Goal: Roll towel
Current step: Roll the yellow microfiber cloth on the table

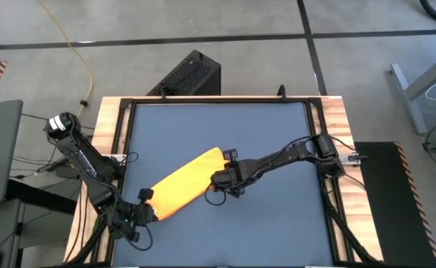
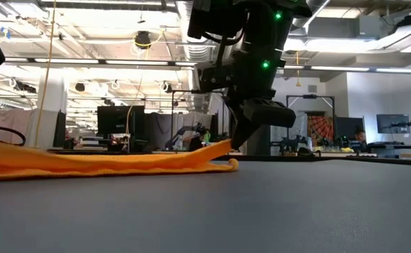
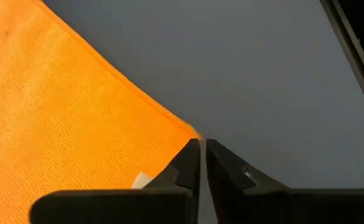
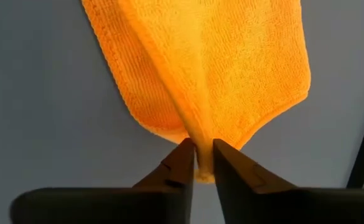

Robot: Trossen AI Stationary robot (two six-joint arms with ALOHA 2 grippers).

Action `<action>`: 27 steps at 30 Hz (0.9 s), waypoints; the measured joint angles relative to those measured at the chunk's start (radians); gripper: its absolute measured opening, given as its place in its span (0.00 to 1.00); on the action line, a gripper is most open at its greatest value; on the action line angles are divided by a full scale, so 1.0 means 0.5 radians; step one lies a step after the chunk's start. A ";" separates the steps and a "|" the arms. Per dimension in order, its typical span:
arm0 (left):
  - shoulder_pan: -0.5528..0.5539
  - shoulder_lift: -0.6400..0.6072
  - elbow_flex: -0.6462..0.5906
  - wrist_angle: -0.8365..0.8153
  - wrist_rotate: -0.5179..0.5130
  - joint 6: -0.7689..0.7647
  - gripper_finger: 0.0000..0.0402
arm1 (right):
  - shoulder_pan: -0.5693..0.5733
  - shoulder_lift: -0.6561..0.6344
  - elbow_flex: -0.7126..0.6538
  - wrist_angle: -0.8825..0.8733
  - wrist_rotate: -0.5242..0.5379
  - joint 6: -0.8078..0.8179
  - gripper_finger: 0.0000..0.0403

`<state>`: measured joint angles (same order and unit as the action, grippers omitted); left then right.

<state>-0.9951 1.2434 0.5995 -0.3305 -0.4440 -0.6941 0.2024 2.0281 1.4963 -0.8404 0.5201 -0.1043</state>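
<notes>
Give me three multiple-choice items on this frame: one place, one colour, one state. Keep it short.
1. Where does the thin yellow-orange fabric towel lie?
A. on the blue-grey tabletop
B. on the floor
C. draped over an arm

2. What colour is the tabletop?
A. white
B. blue-grey
C. red

3. How does the towel lie?
A. rolled into a tight cylinder
B. hanging in the air
C. stretched out long between the left claw and the right claw

Answers:
1 A, the high view shows it on the table.
2 B, seen in every view.
3 C, one claw sits at each end, no roll formed.
</notes>
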 joint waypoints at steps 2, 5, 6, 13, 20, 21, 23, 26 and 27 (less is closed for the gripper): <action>0.000 0.000 0.000 0.000 0.000 -0.001 0.09 | 0.000 0.000 0.000 -0.016 -0.002 0.003 0.26; 0.000 0.000 0.000 0.000 0.000 -0.002 0.15 | 0.000 0.000 0.000 -0.035 -0.004 0.031 0.32; 0.000 0.000 0.000 0.000 -0.003 -0.002 0.17 | 0.000 0.000 0.000 -0.038 -0.005 0.052 0.34; -0.001 0.000 0.000 -0.016 -0.133 0.096 0.24 | 0.034 0.000 0.000 -0.081 -0.005 0.087 0.42; 0.076 0.004 -0.166 0.005 -0.308 -0.097 0.20 | 0.005 0.010 0.001 0.363 -0.112 0.574 0.40; 0.090 0.005 -0.212 0.072 -0.250 -0.128 0.18 | -0.001 0.020 0.001 0.419 -0.158 0.630 0.39; 0.099 0.005 -0.301 0.217 -0.137 -0.168 0.16 | -0.008 0.045 0.001 0.494 -0.221 0.683 0.38; 0.099 0.005 -0.392 0.327 -0.067 -0.245 0.12 | 0.012 0.048 -0.005 0.537 -0.252 0.729 0.36; 0.099 0.005 -0.411 0.340 -0.048 -0.274 0.11 | 0.016 0.044 -0.019 0.586 -0.250 0.739 0.36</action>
<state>-0.9455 1.2457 0.3938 -0.1605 -0.4678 -0.8310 0.2102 2.0500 1.4867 -0.5474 0.3950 0.2651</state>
